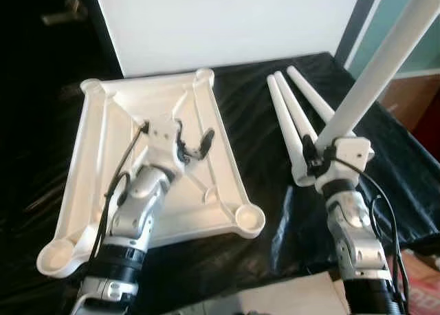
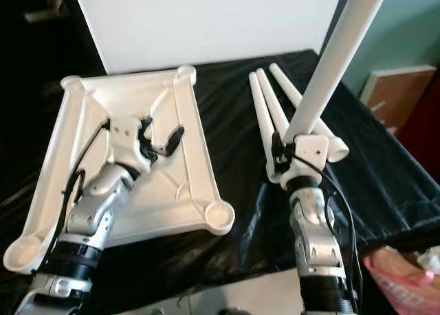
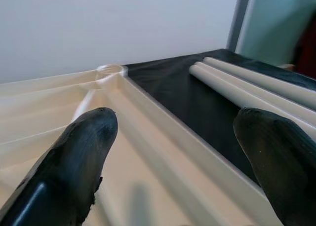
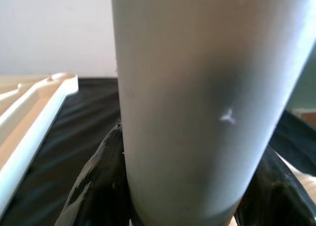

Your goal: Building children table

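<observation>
Your right gripper (image 1: 328,148) clamps a raised table leg (image 1: 385,60); your left gripper (image 1: 192,144) hovers wide over the inverted tabletop (image 1: 96,150).

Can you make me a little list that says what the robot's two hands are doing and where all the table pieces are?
Table top: white table top lies upside down on the black cloth, round leg sockets at its corners
Left gripper: left gripper hovers over the middle of the table top, fingers open, holding nothing
Right gripper: right gripper is shut on a white leg
Held leg: held leg is lifted, tilted up and away to the right
Spare legs: three spare legs lie side by side on the cloth, right of the table top
</observation>
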### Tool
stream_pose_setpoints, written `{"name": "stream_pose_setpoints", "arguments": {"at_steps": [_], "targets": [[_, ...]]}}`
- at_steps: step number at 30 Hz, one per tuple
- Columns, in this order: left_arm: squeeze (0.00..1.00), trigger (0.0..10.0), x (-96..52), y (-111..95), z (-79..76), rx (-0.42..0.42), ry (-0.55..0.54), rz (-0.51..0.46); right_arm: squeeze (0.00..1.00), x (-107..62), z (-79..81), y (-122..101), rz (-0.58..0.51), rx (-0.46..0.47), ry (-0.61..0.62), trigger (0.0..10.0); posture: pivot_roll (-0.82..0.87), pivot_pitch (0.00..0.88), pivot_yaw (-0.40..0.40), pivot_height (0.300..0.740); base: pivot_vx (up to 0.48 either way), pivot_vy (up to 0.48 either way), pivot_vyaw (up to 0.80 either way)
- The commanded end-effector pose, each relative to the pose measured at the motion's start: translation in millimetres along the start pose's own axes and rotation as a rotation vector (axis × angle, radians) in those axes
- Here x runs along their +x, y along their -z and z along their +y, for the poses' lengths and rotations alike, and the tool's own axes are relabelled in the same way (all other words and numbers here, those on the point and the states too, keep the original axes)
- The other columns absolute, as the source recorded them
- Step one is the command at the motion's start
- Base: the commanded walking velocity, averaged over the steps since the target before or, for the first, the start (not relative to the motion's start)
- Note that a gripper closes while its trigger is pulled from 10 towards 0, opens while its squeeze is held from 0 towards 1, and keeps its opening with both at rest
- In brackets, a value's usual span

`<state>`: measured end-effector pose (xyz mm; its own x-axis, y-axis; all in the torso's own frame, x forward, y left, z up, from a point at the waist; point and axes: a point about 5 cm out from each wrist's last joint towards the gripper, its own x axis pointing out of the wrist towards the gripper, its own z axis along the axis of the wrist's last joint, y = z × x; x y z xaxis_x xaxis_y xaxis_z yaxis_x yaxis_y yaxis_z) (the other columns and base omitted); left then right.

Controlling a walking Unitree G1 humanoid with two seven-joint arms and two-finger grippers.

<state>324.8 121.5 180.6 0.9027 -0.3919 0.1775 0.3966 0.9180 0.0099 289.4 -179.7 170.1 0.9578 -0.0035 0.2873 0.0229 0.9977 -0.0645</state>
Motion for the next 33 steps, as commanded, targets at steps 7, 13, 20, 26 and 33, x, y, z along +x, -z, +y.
{"name": "stream_pose_setpoints", "arguments": {"at_steps": [7,13,20,26,33], "targets": [[0.0,10.0,-2.9,3.1,7.3,-0.039,-0.075,0.02,0.0,-0.2,4.1,0.2,-0.02,-0.003,-0.016,10.0,0.02,0.015,-0.014,0.74,0.0,0.0,0.0],[0.0,10.0,-3.3,3.2,7.0,-0.042,-0.072,0.024,0.0,-0.4,4.4,0.6,-0.022,-0.005,-0.019,10.0,0.02,0.018,-0.015,0.74,0.0,0.205,0.0],[0.0,10.0,-3.6,2.9,7.6,-0.051,-0.076,0.029,0.0,-0.3,4.5,2.5,-0.022,-0.01,-0.022,10.0,0.02,0.018,-0.015,0.74,0.0,0.382,0.0],[0.0,10.0,-3.5,2.5,7.2,-0.05,-0.075,0.031,0.0,-0.1,4.9,2.9,-0.024,-0.011,-0.024,10.0,0.02,0.016,-0.015,0.74,0.0,0.412,0.0],[0.0,10.0,-3.8,1.6,0.3,0.0,-0.031,0.029,0.0,-0.7,4.7,4.8,-0.022,-0.015,-0.024,10.0,0.02,0.016,-0.014,0.74,0.0,0.236,0.0]]}}
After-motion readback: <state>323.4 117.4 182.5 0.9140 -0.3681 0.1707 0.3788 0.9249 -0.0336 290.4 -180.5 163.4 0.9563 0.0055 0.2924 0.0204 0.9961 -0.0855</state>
